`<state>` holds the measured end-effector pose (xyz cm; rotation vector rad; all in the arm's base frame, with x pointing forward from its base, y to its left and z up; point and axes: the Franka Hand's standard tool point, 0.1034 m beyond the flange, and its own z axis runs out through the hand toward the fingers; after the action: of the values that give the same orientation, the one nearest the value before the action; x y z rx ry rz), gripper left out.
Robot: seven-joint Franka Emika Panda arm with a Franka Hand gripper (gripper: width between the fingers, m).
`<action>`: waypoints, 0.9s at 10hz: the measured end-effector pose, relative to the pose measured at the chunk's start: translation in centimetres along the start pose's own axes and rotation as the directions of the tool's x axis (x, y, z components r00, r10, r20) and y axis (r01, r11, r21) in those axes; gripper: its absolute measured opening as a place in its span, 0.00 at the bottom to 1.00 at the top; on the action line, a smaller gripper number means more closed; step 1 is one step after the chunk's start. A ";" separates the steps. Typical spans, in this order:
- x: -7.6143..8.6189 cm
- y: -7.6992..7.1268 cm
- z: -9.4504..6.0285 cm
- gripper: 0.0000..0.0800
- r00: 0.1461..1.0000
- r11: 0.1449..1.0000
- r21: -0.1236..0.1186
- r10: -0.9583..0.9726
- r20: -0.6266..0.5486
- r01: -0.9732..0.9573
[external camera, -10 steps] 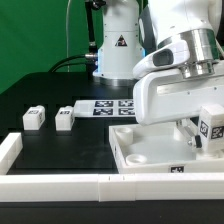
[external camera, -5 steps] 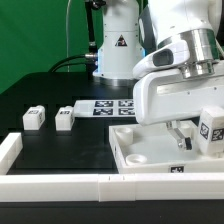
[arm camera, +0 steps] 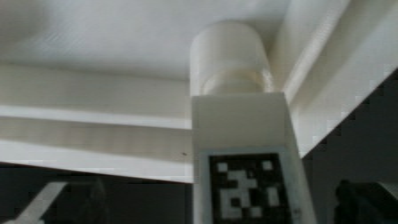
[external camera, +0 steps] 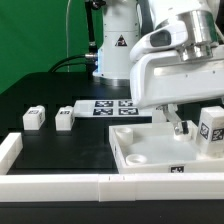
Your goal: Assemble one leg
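A white leg with a black-and-white tag stands upright at the corner of the white square panel on the exterior view's right. My gripper hangs just beside it toward the exterior view's left, open and empty. In the wrist view the leg runs between my spread dark fingertips without touching them. Its rounded end sits against the panel's rim corner, and my gripper is open around it. Two more legs lie on the black table at the exterior view's left.
The marker board lies flat behind the panel. A low white wall runs along the front, with a short piece at the exterior view's left. The arm's white base stands at the back.
My gripper has risen. The leg stays standing at the panel corner and now shows more fully.
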<state>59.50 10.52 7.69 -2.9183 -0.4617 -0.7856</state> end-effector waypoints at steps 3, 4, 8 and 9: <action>0.4 -0.3 -0.3 0.81 0.999 1.000 0.012 -0.007 0.033 0.006; 0.4 -0.1 -0.2 0.81 1.000 1.000 0.010 -0.004 0.027 0.004; 1.0 -1.1 1.1 0.81 0.957 0.997 0.062 0.024 0.290 -0.044; 0.8 -1.2 1.1 0.81 0.923 0.996 0.080 0.014 0.384 -0.049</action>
<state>60.34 12.04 7.16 -2.9852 -0.4608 -0.1754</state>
